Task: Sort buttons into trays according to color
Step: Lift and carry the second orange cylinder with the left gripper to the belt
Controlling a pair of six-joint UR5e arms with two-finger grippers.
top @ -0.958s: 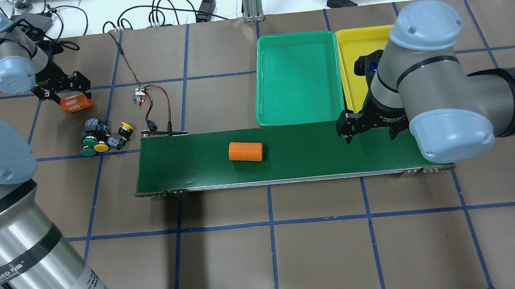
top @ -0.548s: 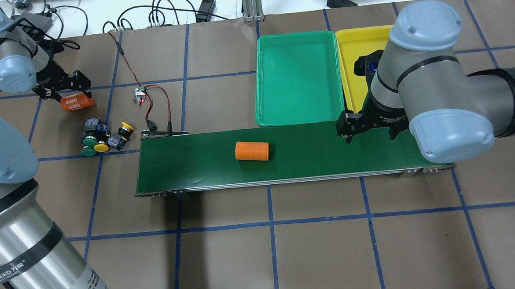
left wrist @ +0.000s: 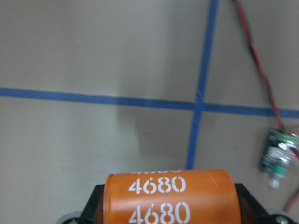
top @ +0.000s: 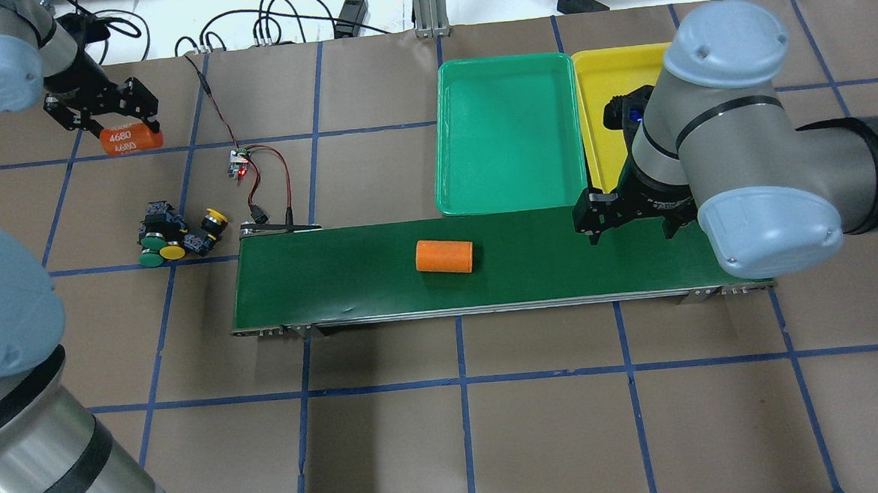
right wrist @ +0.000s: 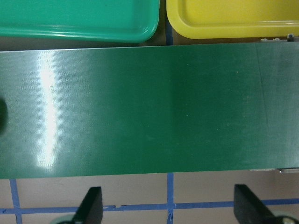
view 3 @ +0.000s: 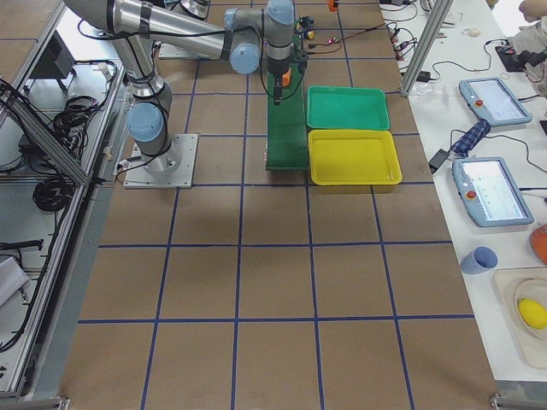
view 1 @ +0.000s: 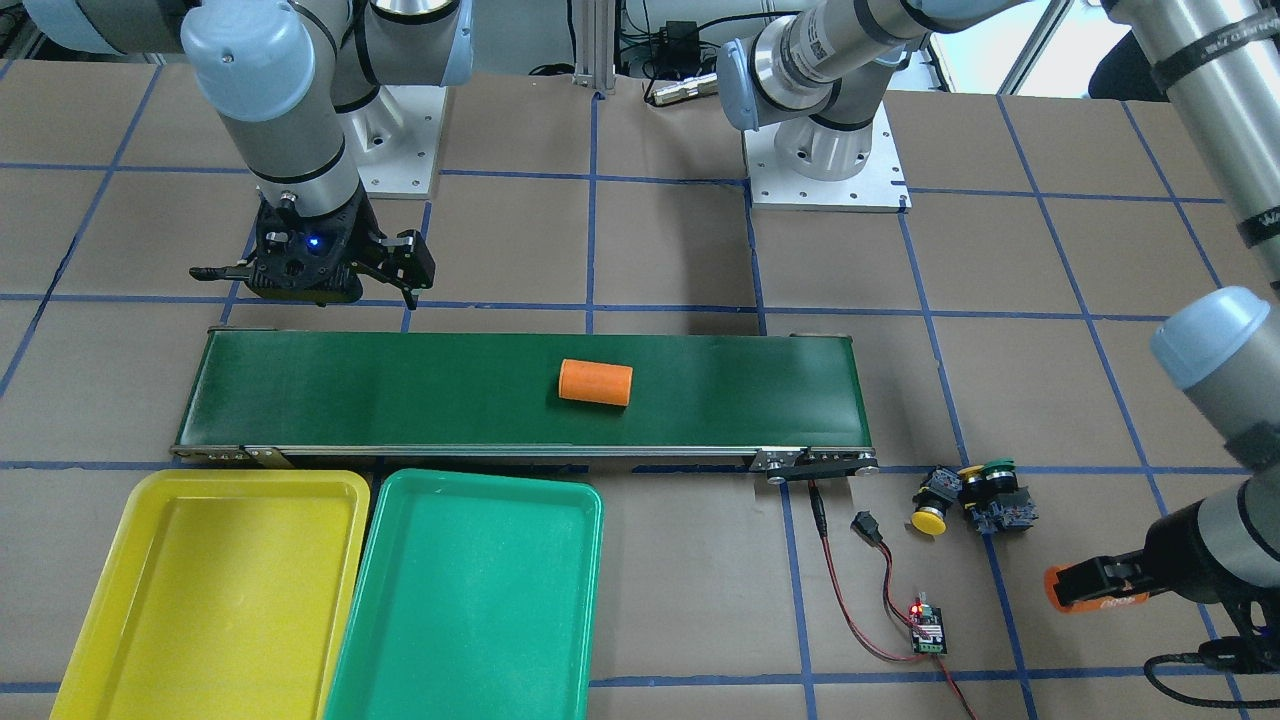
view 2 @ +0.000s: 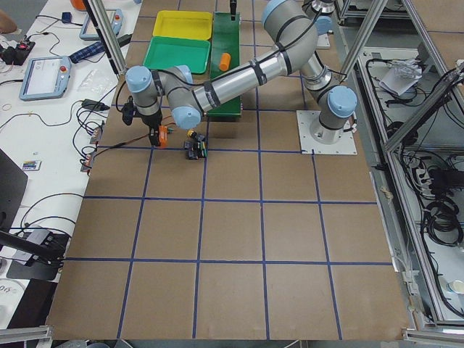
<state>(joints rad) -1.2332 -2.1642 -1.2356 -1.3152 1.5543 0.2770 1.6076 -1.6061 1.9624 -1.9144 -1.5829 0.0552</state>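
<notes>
Overhead exterior gives the plainest reading: neither the green tray (top: pixel 508 138) nor the yellow tray (top: pixel 600 95) holds anything. They sit side by side toward the far right of the bench (top: pixel 539 436), just beside the far edge of the belt (top: pixel 335 278).

The buttons (top: pixel 174 236) lie bunched together on the bench nearer its left edge, just off the belt's left end. Two yellow caps and at least one green show; whether all the pieces touch I cannot tell.

The left jaws pinch the 4680 cylinder (top: pixel 130 139) toward the far left corner, beyond the buttons and apart from them. The left wrist view suggests it hangs clear of the bench. The right jaws stand spread wide with nothing between them, over the belt's right end beside the yellow tray. A second cylinder (top: pixel 444 256) lies on its side mid-belt.

By my judgement no button is sorted yet: each one has to be picked up, carried across and set in the tray of its own colour.
</notes>
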